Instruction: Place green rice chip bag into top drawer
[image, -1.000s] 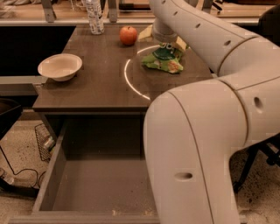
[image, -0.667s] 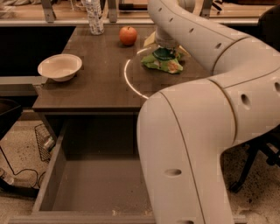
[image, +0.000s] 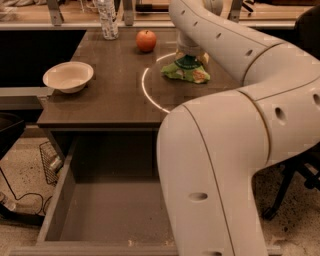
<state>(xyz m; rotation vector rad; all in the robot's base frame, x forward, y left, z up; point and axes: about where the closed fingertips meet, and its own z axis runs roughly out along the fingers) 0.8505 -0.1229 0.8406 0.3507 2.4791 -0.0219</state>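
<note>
Bowl (image: 68, 76): left part of desk (image: 110, 102).
Top drawer (image: 107, 215): open, below desk front.
Apple (image: 146, 40): desk rear.
Green rice chip bag (image: 192, 74): lying on desk, right part.
Gripper (image: 188, 56): at the bag's top edge; hold cannot be told.

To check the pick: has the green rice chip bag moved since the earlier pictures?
No. The green rice chip bag keeps its spot right of the apple, under the gripper.

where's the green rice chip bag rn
In the camera view the green rice chip bag lies on the desk's back right part, right of the apple, the claw just over it.
</note>
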